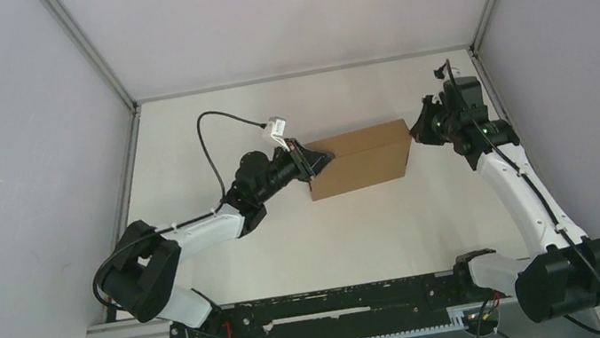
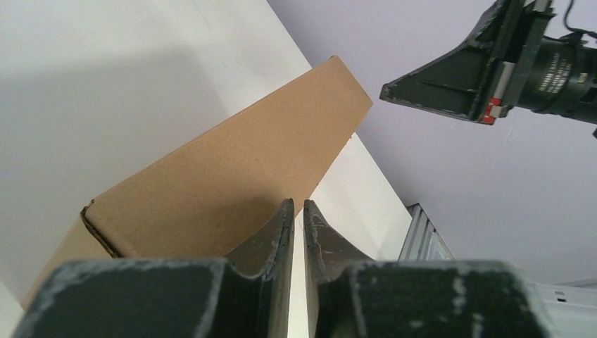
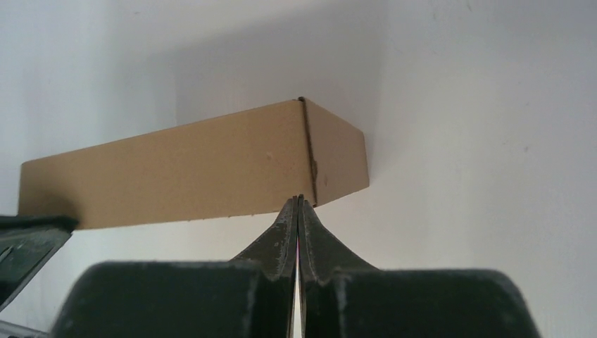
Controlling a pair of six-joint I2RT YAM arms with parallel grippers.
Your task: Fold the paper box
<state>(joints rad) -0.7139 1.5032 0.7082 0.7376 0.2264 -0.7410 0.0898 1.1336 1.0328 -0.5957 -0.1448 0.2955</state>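
Note:
The paper box (image 1: 362, 158) lies folded shut as a long brown block in the middle of the white table. It also shows in the left wrist view (image 2: 232, 176) and the right wrist view (image 3: 176, 169). My left gripper (image 1: 326, 158) sits at the box's left end, its tips level with the top face. In the left wrist view this gripper (image 2: 298, 204) shows only a thin slit between its fingers, with nothing in it. My right gripper (image 1: 413, 132) is shut and empty at the box's right end. Its tips (image 3: 298, 199) meet just below the near right corner.
Grey enclosure walls and metal frame posts (image 1: 125, 105) close in the table on the left, back and right. A black cable (image 1: 207, 142) loops above the left arm. The mounting rail (image 1: 326, 304) with both arm bases runs along the near edge.

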